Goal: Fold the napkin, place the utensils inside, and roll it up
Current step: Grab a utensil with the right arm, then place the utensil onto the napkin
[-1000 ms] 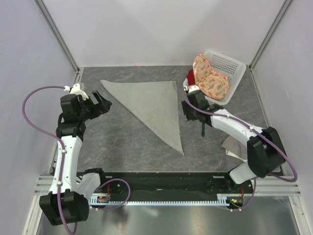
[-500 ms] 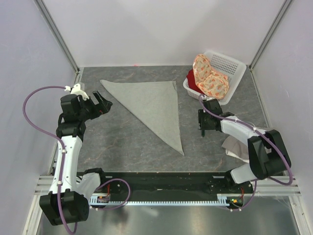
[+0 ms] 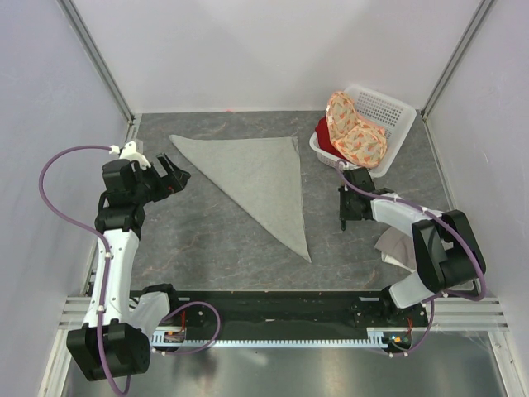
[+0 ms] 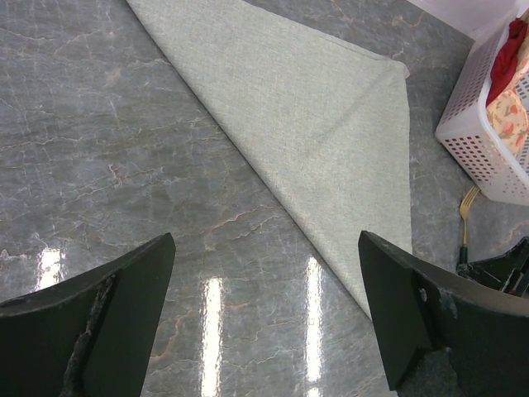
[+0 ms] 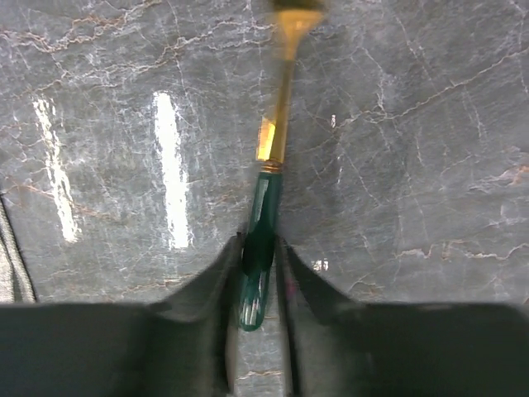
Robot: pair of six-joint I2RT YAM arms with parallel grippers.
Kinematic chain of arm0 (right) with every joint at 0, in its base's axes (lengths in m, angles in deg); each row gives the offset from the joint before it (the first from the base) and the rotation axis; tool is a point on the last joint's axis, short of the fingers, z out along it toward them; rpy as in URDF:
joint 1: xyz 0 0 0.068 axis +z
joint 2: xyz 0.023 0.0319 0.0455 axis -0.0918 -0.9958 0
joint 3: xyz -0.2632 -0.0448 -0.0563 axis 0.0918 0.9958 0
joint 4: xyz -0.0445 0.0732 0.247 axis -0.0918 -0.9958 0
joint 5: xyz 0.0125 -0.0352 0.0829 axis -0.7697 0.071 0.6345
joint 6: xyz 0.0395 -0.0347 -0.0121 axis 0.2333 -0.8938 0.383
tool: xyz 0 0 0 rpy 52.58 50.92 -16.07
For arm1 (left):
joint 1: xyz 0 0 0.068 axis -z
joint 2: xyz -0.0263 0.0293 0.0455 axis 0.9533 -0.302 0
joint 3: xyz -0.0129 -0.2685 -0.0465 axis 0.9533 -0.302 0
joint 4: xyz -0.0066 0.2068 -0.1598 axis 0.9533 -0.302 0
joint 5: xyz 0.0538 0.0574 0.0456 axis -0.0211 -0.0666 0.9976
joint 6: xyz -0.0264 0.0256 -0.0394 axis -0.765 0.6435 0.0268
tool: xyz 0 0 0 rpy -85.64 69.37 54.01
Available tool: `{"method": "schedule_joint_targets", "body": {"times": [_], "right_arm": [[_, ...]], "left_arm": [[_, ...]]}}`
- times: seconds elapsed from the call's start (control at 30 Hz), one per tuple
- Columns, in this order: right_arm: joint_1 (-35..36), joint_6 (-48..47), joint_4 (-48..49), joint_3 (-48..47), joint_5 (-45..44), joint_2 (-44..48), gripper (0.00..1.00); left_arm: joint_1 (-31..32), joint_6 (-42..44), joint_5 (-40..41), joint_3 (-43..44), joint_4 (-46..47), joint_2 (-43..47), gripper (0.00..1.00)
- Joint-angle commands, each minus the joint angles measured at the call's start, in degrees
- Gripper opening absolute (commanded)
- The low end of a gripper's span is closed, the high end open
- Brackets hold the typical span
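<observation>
The sage-grey napkin (image 3: 256, 178) lies flat, folded into a triangle, at mid table; it also fills the upper part of the left wrist view (image 4: 314, 124). The fork (image 5: 277, 141), gold head and dark green handle, lies on the table to the napkin's right (image 3: 341, 222) (image 4: 467, 211). My right gripper (image 5: 258, 252) (image 3: 350, 205) is down on it, both fingers against the sides of the green handle near its end. My left gripper (image 4: 264, 240) (image 3: 169, 176) hangs open and empty above bare table, left of the napkin.
A white perforated basket (image 3: 397, 112) (image 4: 475, 141) at the back right holds an orange floral cloth (image 3: 355, 136) and a red cloth (image 3: 324, 134). A pale beige cloth (image 3: 397, 248) lies under the right arm near the front right.
My right gripper moved right and toward the near edge, came down over the fork and closed its fingers in on the handle. The left arm and the napkin have not moved.
</observation>
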Motion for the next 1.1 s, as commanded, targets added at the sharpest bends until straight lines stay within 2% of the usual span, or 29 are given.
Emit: {"method": "schedule_joint_targets", "body": {"times": [0.0, 0.07, 0.1, 0.27, 0.43, 0.6, 0.8, 1.07], "right_arm": [[-0.1, -1.5, 0.1, 0.7, 3.9, -2.3, 0.17], [-0.1, -3.6, -0.4, 0.8, 7.1, -2.0, 0.03], [0.1, -4.2, -0.4, 0.9, 8.1, -1.7, 0.00], [1.0, -8.0, -2.0, 2.1, 13.8, 4.0, 0.00], [5.2, -7.6, -4.1, -0.5, 18.0, 8.8, 0.00], [10.3, -8.8, -5.7, -5.4, 19.7, 7.7, 0.00], [14.9, -11.4, -6.7, -17.6, 21.5, -3.7, 0.00], [19.1, -15.0, -12.0, -40.5, 25.3, -24.4, 0.00]], "left_arm": [[-0.2, -0.5, -1.0, 0.1, 2.1, 0.5, 0.99], [-0.1, -0.6, -1.3, 0.1, 2.1, 0.4, 0.99], [-0.2, -0.7, -1.4, 0.1, 2.1, 0.4, 0.99], [-0.2, -0.9, -1.5, 0.0, 2.2, 0.4, 0.99], [-0.2, -1.0, -1.9, 0.1, 2.3, 0.1, 0.99], [-0.1, -1.0, -2.2, -0.1, 2.5, 0.3, 0.99], [-0.2, -1.1, -2.3, -0.2, 2.6, 0.3, 0.99], [-0.2, -1.1, -2.5, -0.1, 2.6, 0.4, 0.99]]}}
